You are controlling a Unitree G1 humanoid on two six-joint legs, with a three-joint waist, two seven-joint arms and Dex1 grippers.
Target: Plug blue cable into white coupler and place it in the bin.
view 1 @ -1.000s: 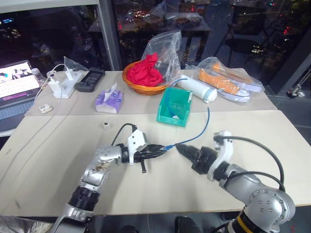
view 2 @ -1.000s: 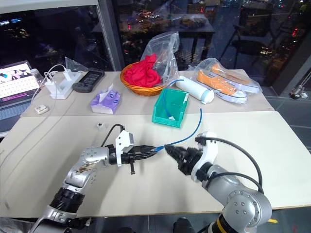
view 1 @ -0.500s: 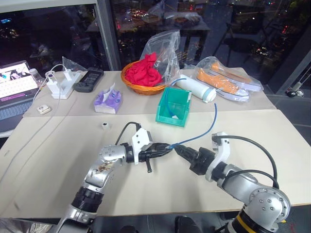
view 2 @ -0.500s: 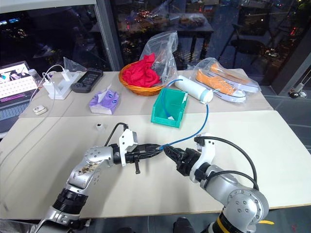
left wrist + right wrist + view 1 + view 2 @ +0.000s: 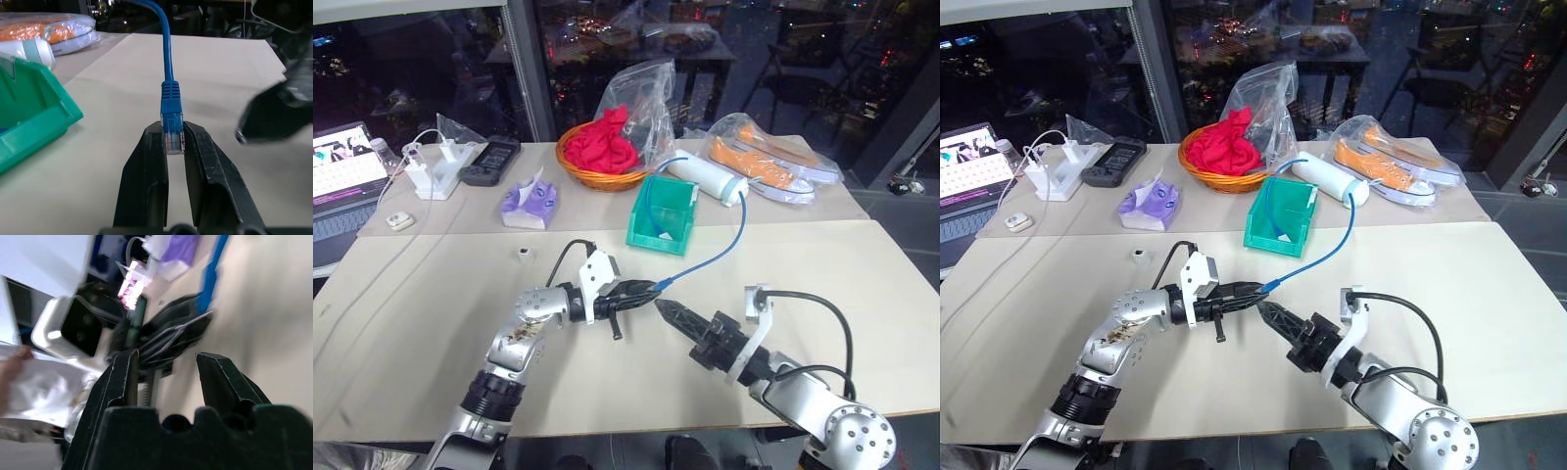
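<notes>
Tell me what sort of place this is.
Probably an office or lab workspace at night: pale tables beside dark windows with city lights, an open laptop, and a charger stand with a remote-like device.

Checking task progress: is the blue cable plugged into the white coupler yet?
Not plugged. The blue cable ends in a bare clear plug pinched in the left tool, while the white coupler sits apart on the table.

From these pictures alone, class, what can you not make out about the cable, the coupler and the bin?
- White coupler: too small in the head views to show its socket.
- Blue cable: its far end drops into the bin, behind the wall.
- Bin: its floor is hidden by its front wall; cut off by the edge in the left wrist view.
- Right wrist view: blurred, so the left claw looks smeared there.
</notes>
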